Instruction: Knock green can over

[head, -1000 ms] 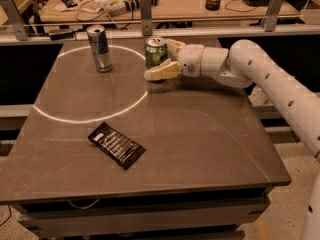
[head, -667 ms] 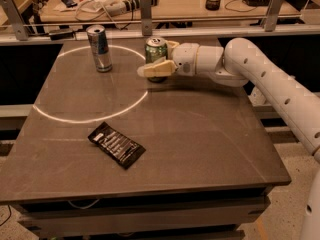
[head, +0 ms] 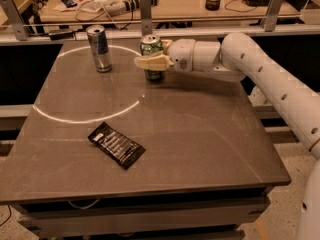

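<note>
The gripper (head: 153,61) has slid left over the last second and now lies across the near side of the green can (head: 151,48), partway up it, touching or nearly so. The can stands upright at the far middle of the surface (head: 200,134), perhaps nudged slightly left, so the knock is not yet done. The jaws are partly open and closing. The gripper looks to be taking hold of the can, not sweeping it over. The silver can (head: 99,48) stands further left, and the black packet (head: 116,145) lies near.
</note>
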`<state>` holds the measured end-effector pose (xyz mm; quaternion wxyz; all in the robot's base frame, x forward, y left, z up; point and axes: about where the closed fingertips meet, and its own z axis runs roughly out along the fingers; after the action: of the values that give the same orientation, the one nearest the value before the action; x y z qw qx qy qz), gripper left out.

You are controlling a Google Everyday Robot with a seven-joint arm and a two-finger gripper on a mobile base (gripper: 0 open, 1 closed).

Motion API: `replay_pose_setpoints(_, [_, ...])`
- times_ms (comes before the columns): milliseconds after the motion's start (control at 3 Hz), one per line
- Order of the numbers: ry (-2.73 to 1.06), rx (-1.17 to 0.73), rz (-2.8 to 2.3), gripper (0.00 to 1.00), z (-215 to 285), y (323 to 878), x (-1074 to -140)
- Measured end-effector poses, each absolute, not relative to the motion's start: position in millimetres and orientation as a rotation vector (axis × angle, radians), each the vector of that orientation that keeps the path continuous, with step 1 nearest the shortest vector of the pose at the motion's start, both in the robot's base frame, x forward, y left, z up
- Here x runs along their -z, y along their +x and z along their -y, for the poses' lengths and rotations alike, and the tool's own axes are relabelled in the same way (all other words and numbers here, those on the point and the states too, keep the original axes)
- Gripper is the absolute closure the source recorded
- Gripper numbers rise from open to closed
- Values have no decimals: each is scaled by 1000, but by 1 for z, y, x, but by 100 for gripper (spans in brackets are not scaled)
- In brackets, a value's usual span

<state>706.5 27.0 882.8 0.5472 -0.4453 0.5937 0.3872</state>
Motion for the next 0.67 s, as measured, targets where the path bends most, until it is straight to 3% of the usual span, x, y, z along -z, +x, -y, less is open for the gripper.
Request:
replay_pose_setpoints(333, [-1122, -861, -1432, 87, -17, 711, -897])
replay_pose_setpoints(667, [-1271, -751, -1484, 100, -7, 716, -934])
